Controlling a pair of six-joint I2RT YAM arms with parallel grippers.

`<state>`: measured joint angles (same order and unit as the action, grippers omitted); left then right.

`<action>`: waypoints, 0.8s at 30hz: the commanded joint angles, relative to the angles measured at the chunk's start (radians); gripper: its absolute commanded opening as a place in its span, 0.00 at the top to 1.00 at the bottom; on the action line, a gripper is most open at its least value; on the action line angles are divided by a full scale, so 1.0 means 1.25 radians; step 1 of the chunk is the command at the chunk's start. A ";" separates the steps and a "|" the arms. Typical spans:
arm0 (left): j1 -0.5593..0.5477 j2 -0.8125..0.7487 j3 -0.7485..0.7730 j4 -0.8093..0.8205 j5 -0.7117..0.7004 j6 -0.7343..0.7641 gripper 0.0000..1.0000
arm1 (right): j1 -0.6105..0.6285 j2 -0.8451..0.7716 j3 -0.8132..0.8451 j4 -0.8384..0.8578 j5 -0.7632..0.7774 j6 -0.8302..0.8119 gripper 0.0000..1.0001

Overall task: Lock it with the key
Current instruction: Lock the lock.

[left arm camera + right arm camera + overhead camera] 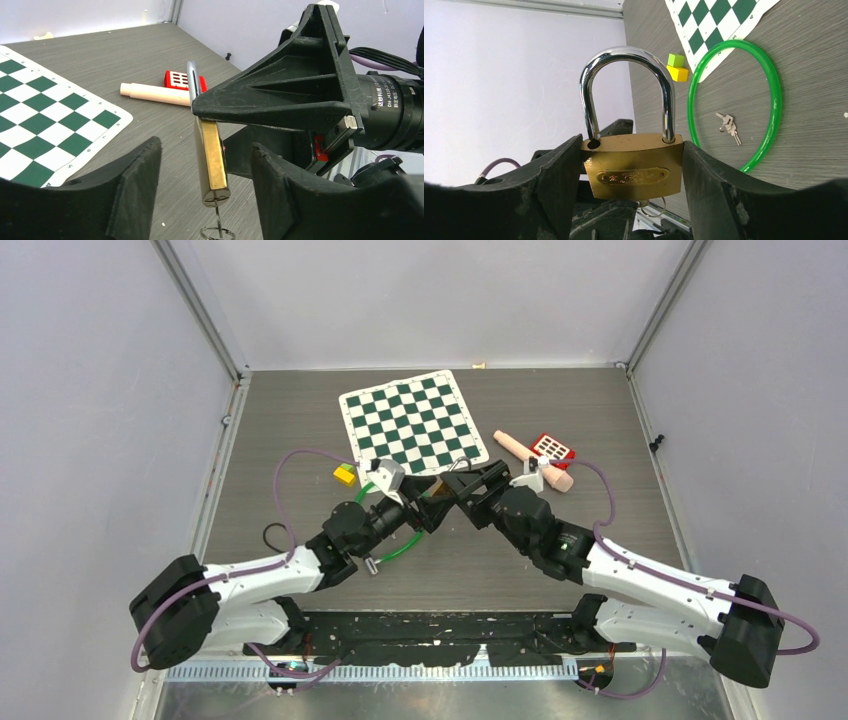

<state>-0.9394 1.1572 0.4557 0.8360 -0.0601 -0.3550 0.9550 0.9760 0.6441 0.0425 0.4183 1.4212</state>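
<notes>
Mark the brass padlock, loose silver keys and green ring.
Brass padlock [633, 172]: right wrist view, front of body.
Loose silver keys [728, 126]: right wrist view, middle of bunch.
Green ring [777, 95]: right wrist view, right rim.

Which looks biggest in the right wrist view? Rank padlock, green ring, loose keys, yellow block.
Largest: padlock (nearest the camera, so inflated)
green ring
loose keys and yellow block, too alike to rank

table [300, 410], chessboard mat [413, 422], green ring [777, 95], keys [728, 127]
</notes>
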 commanded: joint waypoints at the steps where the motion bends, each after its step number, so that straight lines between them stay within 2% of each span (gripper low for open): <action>1: -0.017 0.018 0.032 0.077 -0.049 0.011 0.41 | 0.007 -0.032 0.014 0.151 0.050 0.067 0.56; 5: -0.024 0.032 0.037 0.084 -0.059 0.004 0.55 | 0.007 -0.035 0.002 0.169 0.052 0.079 0.56; 10: -0.028 0.044 0.038 0.081 -0.090 -0.009 0.67 | 0.007 -0.039 -0.016 0.233 0.046 0.056 0.55; 13: -0.029 0.043 0.039 0.081 -0.096 -0.016 0.83 | 0.008 -0.041 -0.018 0.242 0.044 0.050 0.55; 15: -0.028 0.040 0.040 0.079 -0.096 -0.017 0.99 | 0.008 -0.040 -0.020 0.239 0.043 0.050 0.53; 16: -0.029 0.038 0.041 0.077 -0.096 -0.016 1.00 | 0.008 -0.041 -0.021 0.237 0.044 0.048 0.51; 18: -0.029 0.032 0.040 0.072 -0.093 -0.007 1.00 | 0.008 -0.048 -0.025 0.228 0.049 0.032 0.40; 19: -0.029 0.027 0.040 0.068 -0.092 0.001 1.00 | 0.008 -0.053 -0.028 0.229 0.051 0.020 0.28; 21: -0.028 0.009 0.040 0.043 -0.094 0.016 1.00 | 0.007 -0.063 -0.020 0.213 0.050 -0.034 0.13; 24: -0.018 -0.033 0.062 -0.067 -0.076 0.044 1.00 | 0.001 -0.100 -0.005 0.117 0.070 -0.125 0.00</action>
<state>-0.9756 1.1919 0.4736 0.8375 -0.1410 -0.3550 0.9592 0.9432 0.5907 0.1600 0.4416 1.3933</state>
